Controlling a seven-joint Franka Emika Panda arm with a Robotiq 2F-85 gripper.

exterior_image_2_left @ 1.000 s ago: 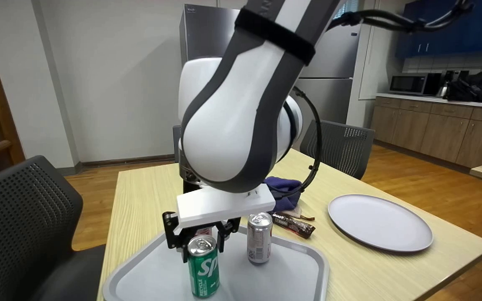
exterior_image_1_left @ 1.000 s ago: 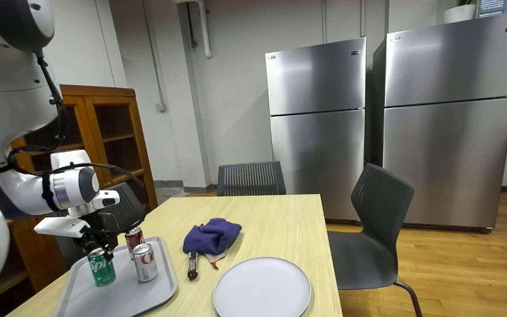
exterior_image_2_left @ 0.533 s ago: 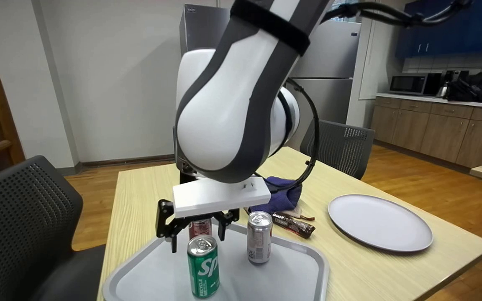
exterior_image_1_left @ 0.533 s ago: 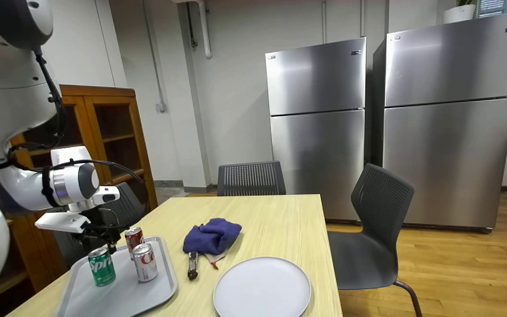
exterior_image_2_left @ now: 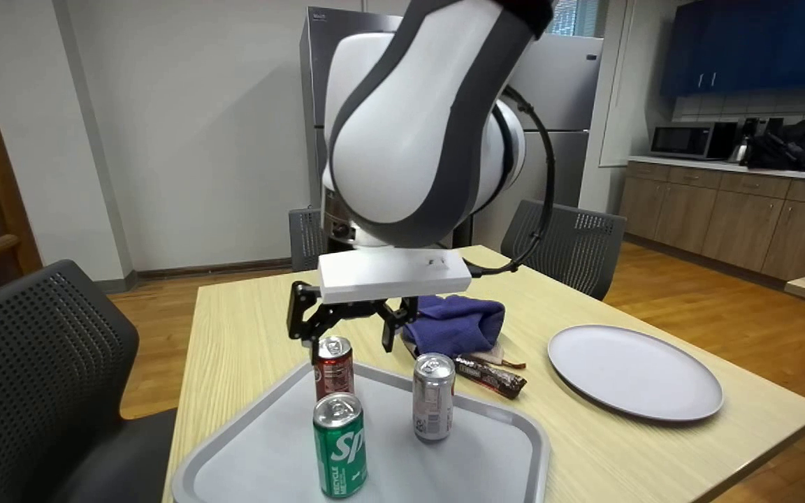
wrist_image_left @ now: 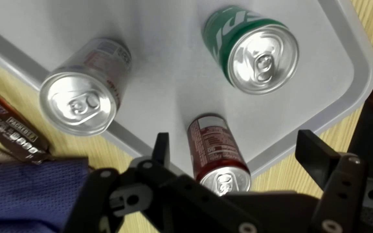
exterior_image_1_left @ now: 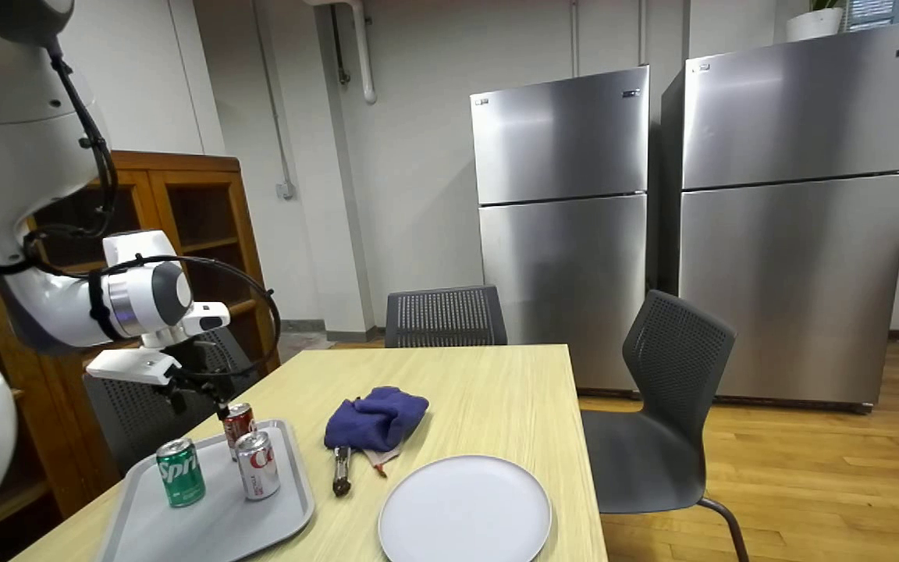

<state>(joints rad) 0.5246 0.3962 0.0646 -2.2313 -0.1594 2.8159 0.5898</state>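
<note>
Wrist view: the tool (wrist_image_left: 233, 139) has its fingers (wrist_image_left: 162, 147) spread wide apart, with nothing gripped. Nearest to it is the red can (wrist_image_left: 217, 152), which shows between the two fingers, somewhat closer to the one at picture left, part of its lid hidden by the dark body of the tool. An exterior view puts the can just below, one fingertip overlapping its upper edge in that picture; whether they touch cannot be told. The can stands upright near a corner of the grey tray (wrist_image_left: 154, 90), so its long axis runs up and down, crosswise to the line from fingertip to fingertip.

Its side is dark red, with a pale panel and small print turned to the wrist camera, and the lid is silver with a pull tab; the print is too small to read.

Farther out on the tray stand the green can (wrist_image_left: 249, 51) and the silver can (wrist_image_left: 86, 85), both upright and apart from the red one. Beyond the rim, a brown-wrapped bar (wrist_image_left: 15, 126) and a bunched blue cloth (wrist_image_left: 31, 191) lie on the desk (exterior_image_1_left: 496, 406), with a round pale plate (exterior_image_2_left: 635, 372) farther off.
</note>
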